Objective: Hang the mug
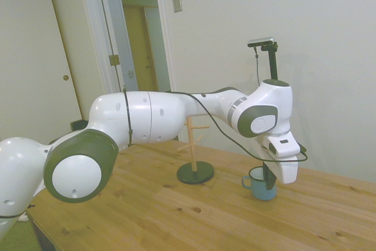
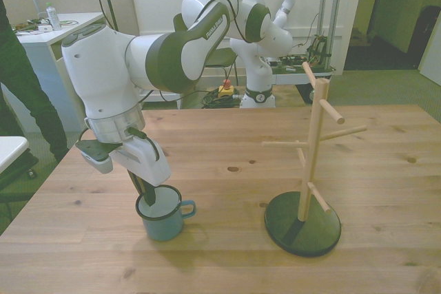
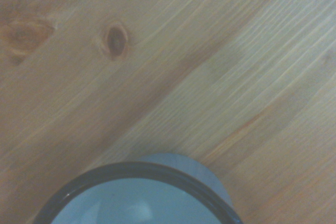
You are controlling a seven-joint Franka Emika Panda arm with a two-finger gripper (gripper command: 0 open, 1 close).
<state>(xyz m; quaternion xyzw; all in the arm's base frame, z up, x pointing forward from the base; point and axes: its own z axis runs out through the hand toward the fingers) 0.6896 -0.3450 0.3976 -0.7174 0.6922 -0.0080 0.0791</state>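
The light-blue mug [image 1: 259,188] [image 2: 164,222] stands upright on the wooden table [image 2: 227,266], near the front view's left, its loop handle pointing toward the rack. My gripper [image 1: 269,179] [image 2: 144,194] comes down from above onto the mug's far rim. Its dark fingers look closed across the wall, one inside the white cup. The wrist view shows the mug's dark rim [image 3: 142,170] from close above, over bare wood. The wooden mug rack [image 1: 193,145] [image 2: 313,135] with several pegs stands on a dark round base at the front view's right, apart from the mug.
A person in dark clothes [image 2: 21,74] stands at the front view's left edge, beside a white side table [image 2: 65,25]. A second white arm [image 2: 265,5] sits behind the table. The rack's base [image 2: 303,224] lies about a mug's width from the handle.
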